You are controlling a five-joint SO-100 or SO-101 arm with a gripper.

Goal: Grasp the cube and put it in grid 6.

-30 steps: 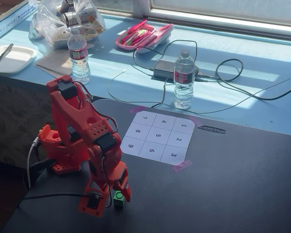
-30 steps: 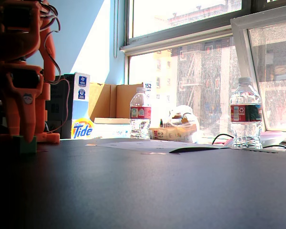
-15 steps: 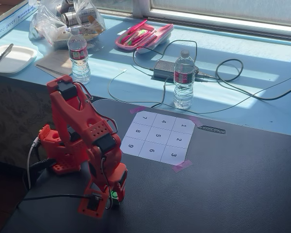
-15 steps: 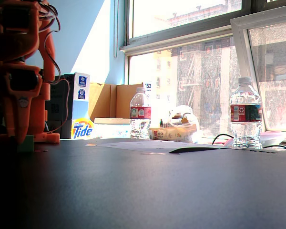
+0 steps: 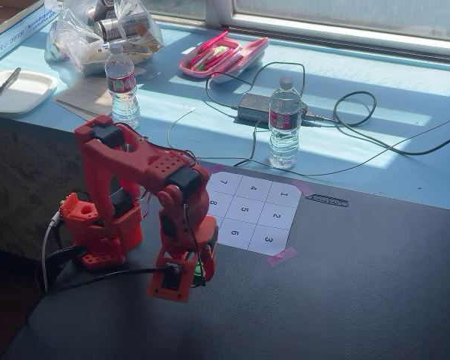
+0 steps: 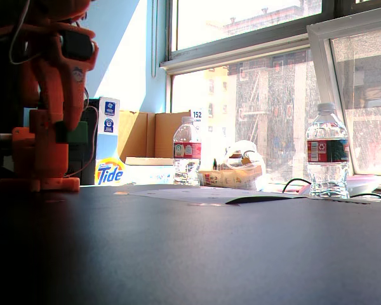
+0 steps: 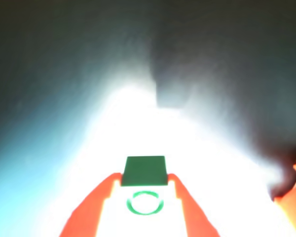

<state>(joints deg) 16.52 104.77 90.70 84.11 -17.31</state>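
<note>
The small green cube [image 5: 199, 268] hangs above the dark table, with my orange gripper [image 5: 193, 271] shut on it, just left of and nearer than the numbered paper sheet [image 5: 274, 217]. Grid 6 [image 5: 234, 233] lies a short way up and to the right of the gripper in that fixed view. From the low fixed view the cube [image 6: 78, 133] is clear of the tabletop between the fingers. In the wrist view both orange fingers [image 7: 101, 197] press the sides of the cube [image 7: 145, 170]; its top face is washed out, showing only a green ring. The arm hides cell 9.
Two water bottles [image 5: 284, 124] [image 5: 122, 86], a pink case [image 5: 223, 54], a power adapter with cables [image 5: 255, 109], a plastic bag [image 5: 97, 30] and a white plate [image 5: 19, 90] sit on the blue ledge behind. The arm's base [image 5: 97, 232] stands left of the sheet.
The gripper shut on the cube on the table, then lifted it and swung up and right toward the numbered sheet.
</note>
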